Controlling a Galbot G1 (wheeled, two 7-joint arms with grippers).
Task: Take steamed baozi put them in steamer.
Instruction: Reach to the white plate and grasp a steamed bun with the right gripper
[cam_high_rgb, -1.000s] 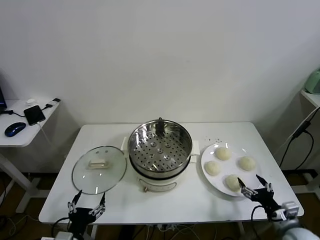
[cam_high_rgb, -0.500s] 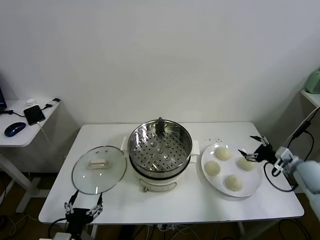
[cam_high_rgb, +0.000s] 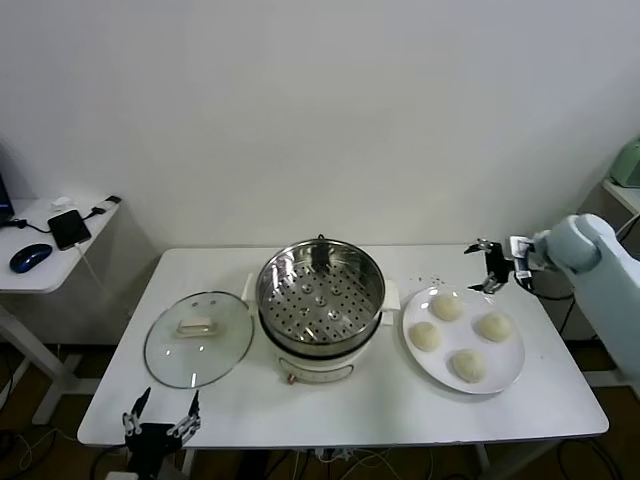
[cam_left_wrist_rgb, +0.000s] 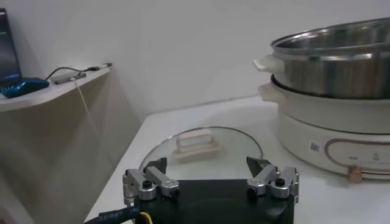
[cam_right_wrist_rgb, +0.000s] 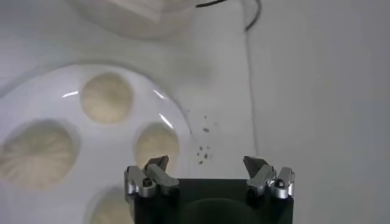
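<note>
At the far left you have a white side shelf (cam_high_rgb: 45, 262) carrying a blue computer mouse (cam_high_rgb: 30, 258) and a black phone (cam_high_rgb: 69, 229), well apart from the white rectangular table (cam_high_rgb: 240, 405) where the work sits. Your left gripper (cam_high_rgb: 160, 424) hangs low at the table's near left edge, its fingers (cam_left_wrist_rgb: 150, 182) spread wide and holding nothing, just in front of the round glass lid with a cream handle (cam_high_rgb: 198, 337), which lies flat on the table. Just beside the lid, to its right, stands the steamer (cam_high_rgb: 320, 300), a shiny round steel pot with a perforated tray inside on a cream-white electric base; its tray is bare and its top is uncovered. Right of the steamer, close to its side handle, sits the flat white round plate (cam_high_rgb: 505, 377) with all four steamed baozi (cam_high_rgb: 446, 307), smooth cream-white domed buns, spaced apart on it. A scatter of dark specks (cam_high_rgb: 433, 279) marks the table just behind the plate. Your right gripper (cam_high_rgb: 492, 266) hovers above the table's far right part, just beyond the plate's back rim, fingers (cam_right_wrist_rgb: 151, 176) spread apart and empty, touching no bun.
</note>
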